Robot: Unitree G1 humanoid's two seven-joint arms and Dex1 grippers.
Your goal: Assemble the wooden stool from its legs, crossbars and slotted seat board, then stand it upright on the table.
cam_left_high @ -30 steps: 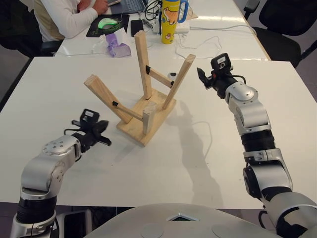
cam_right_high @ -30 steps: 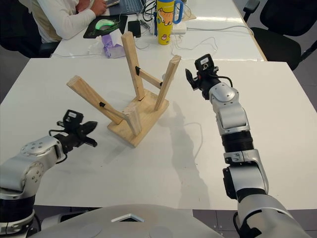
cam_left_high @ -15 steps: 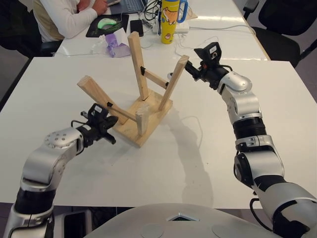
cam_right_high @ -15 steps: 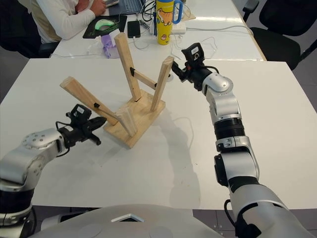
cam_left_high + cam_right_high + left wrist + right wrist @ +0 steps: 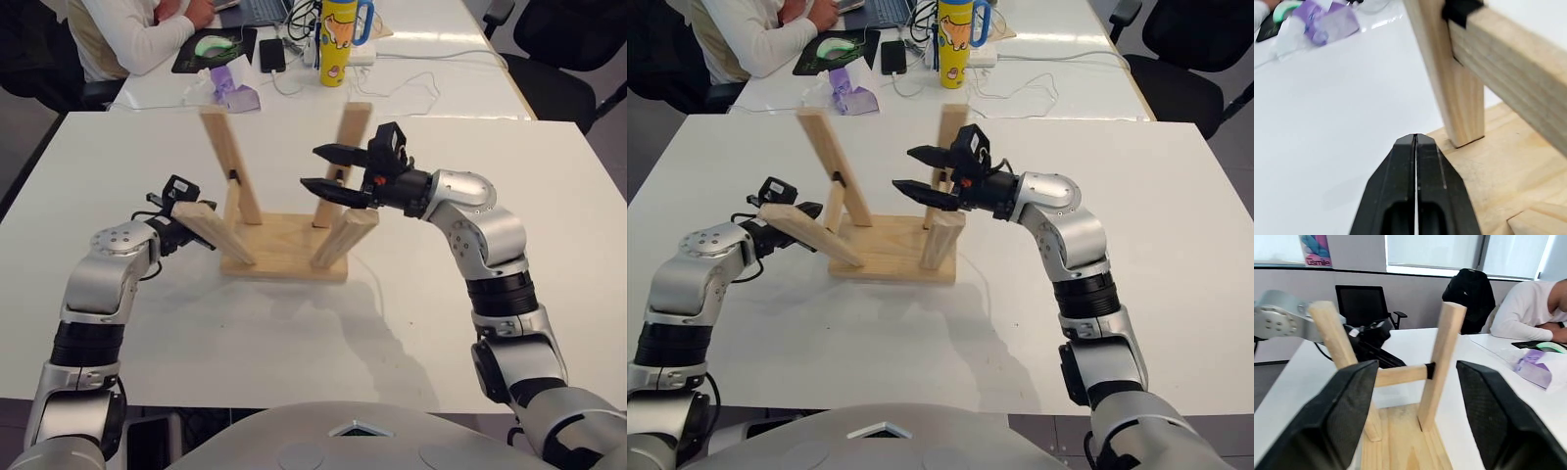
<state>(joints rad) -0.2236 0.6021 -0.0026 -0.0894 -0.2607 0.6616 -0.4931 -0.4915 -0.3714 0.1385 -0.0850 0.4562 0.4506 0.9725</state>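
White table point(image 5: 294, 338) is carrying the wooden stool upside down near its middle, with the slotted seat board point(image 5: 279, 257) lying flat on the surface and the legs pointing upward. At the back, the far-left leg point(image 5: 225, 157) is leaning a little to the robot's left while the far-right leg point(image 5: 351, 122) is rising closer to upright. At the front, the near-left leg point(image 5: 216, 232) is tilting well outward to the left, and the short-looking near-right leg point(image 5: 345, 238) is slanting up from the board's right end. A crossbar point(image 5: 1400, 375) is running between two of the legs, meeting one of them at a black fitting. The left gripper point(image 5: 1416, 138) is sitting low at the stool's left side, just beside the upper end of the tilted near-left leg, its fingers pressing flat together with nothing between them – whether it is touching the wood I cannot tell. Its tips are pointing toward the foot of a leg where it is entering the seat board. The right gripper point(image 5: 310, 166) is hovering above the board on the right, reaching in between the legs and in front of the far-right leg, its two fingers point(image 5: 1352, 416) spreading wide apart and gripping nothing. Behind the stool, on a second table, a yellow cup point(image 5: 338, 29), a dark phone point(image 5: 271, 56) and a crumpled purple wrapper point(image 5: 235, 90) are lying well apart from the work.
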